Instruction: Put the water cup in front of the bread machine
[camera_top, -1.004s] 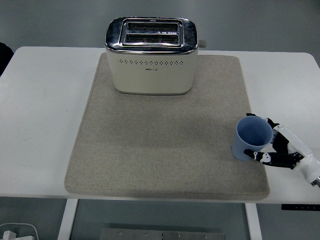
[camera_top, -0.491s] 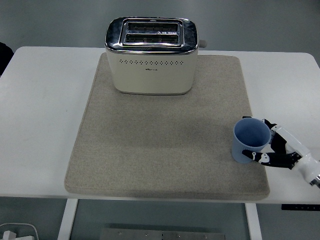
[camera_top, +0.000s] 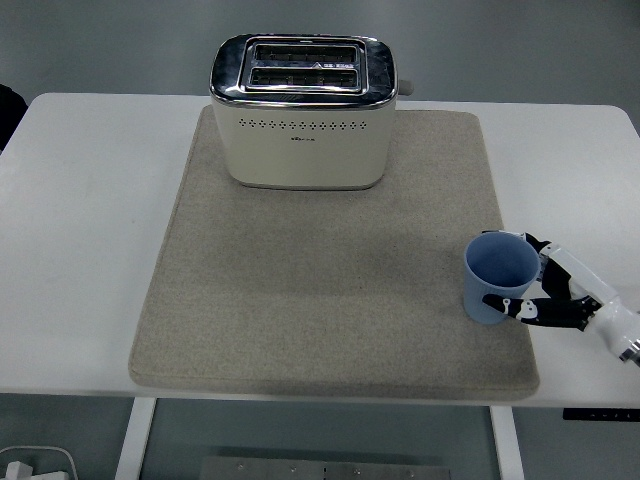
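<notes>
A light blue cup (camera_top: 498, 276) stands upright near the right edge of the beige mat (camera_top: 320, 270), well right of and nearer than the toaster. My right hand (camera_top: 530, 280) reaches in from the lower right and is shut on the cup, fingers wrapped around its right side. The cream and chrome toaster (camera_top: 303, 112) stands at the far end of the mat, its two slots facing up. The left arm is out of view.
The mat lies on a white table (camera_top: 80, 220). A wide bare stretch of mat lies between the toaster's front and the cup. The table's near edge runs just below the mat.
The cup and my right hand have shifted slightly to the left, further onto the mat. The toaster has not moved.
</notes>
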